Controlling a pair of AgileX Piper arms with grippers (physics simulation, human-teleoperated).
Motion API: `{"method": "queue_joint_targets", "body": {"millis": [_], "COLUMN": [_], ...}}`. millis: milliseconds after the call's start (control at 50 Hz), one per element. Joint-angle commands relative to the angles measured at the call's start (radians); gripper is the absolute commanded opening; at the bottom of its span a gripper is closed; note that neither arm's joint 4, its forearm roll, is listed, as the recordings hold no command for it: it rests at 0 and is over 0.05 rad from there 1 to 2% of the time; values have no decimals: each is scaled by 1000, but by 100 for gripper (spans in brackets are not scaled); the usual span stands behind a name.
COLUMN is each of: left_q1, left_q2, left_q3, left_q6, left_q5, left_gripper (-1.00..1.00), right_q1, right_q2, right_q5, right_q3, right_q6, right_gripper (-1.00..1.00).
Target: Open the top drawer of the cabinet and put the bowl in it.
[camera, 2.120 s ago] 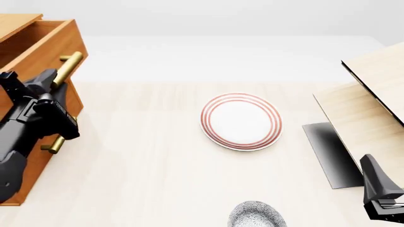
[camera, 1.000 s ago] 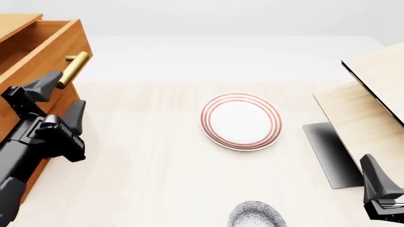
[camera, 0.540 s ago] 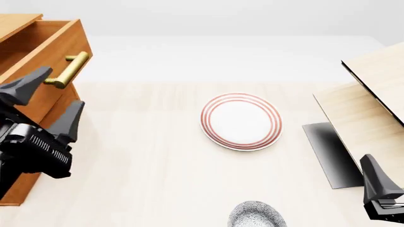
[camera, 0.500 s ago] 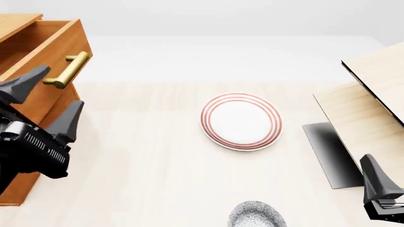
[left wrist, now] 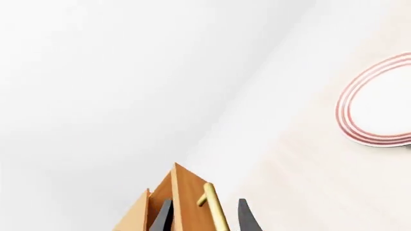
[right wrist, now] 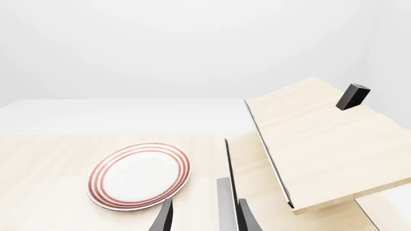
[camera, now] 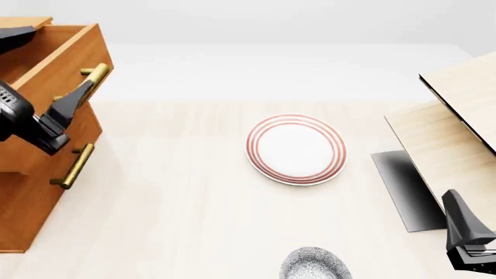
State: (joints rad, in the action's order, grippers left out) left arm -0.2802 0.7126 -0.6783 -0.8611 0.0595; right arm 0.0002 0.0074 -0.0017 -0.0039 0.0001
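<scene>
Since half a second ago, we see that the left gripper (camera: 39, 72) has risen from the middle left of the front view to the upper left, and it now stands at the top drawer (camera: 66, 55), with its two dark fingers spread wide: one fingertip (camera: 78, 96) lies just beside the brass handle (camera: 97, 74) of that drawer, the other reaches over the drawer's open box at the top left corner. The jaws hold nothing. At the bottom edge of the front view, a little right of centre, we find the bowl (camera: 314, 264), speckled and cut by the frame, resting on the table (camera: 186, 221) and well apart from both grippers. In the lower right corner stands the right gripper (camera: 468, 247); in its wrist view the two fingers (right wrist: 163, 219) are a little apart with nothing between them, so we judge it open. Further up, at the middle of the front view, lies the red-ringed plate (camera: 296, 149), flat on the table. To the right of it, the pale wooden structure (camera: 449, 128) fills the right edge, with a dark flat base (camera: 403, 186) under it. At the left edge, the cabinet (camera: 31, 192) shows a lower drawer handle (camera: 74, 167) below the top drawer, which is pulled out toward the plate. In the left wrist view we see the corner of the drawer front (left wrist: 183, 202) and its brass bar between the two finger tips.
</scene>
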Motion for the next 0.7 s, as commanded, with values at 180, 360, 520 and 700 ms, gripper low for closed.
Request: {"method": "queue_joint_targets", "body": {"millis": [180,360,520,700], "left_q1": [43,79,111,120], "left_q2": [203,258,345,425], "left_q3": [-344,-489,-631,-729], "left_q6": [335,444,565,675], "left_q5": [318,442,560,641], "left_gripper": [100,100,100,100], "right_q1": [0,0,0,0], "right_q2": [-1,-1,-1,-1], "right_q5": [0,0,0,0], "right_q3": [1,1,1,1], "right_q6": [0,0,0,0], "right_gripper": [100,100,100,100]}}
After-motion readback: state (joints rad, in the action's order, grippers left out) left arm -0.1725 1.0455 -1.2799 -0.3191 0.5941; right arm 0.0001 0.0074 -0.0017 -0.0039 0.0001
